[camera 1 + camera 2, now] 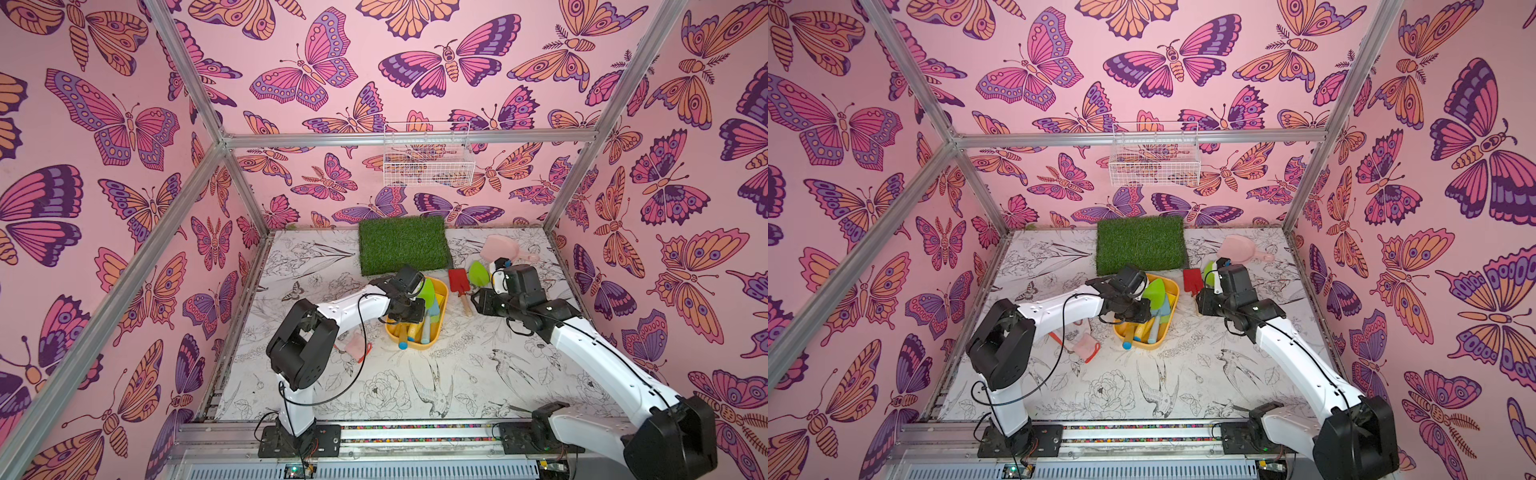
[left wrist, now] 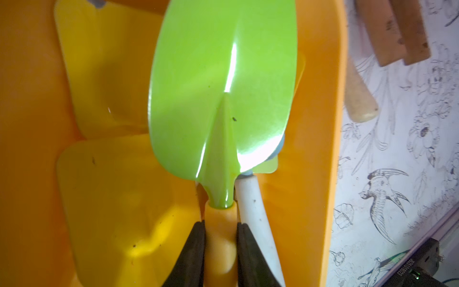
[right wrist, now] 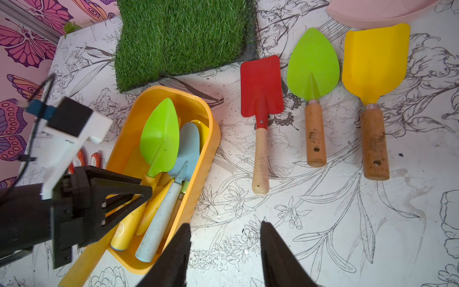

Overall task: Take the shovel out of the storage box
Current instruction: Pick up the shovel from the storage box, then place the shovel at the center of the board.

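Left wrist: left claw [image 2: 219, 225] clamps shovel [image 2: 223, 87], perhaps raised.

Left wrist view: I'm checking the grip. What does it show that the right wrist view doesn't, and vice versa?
Left wrist only: both sides of the left claw pressed on the green shovel's yellow handle. Right wrist only: open right claw, grass mat, red blade, second green blade, yellow blade. Both: box, green shovel, white handle.

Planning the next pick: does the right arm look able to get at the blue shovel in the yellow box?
Probably not cleanly: the green shovel overlaps the blue shovel, and the left gripper, shut on the green one, crowds the white handle.
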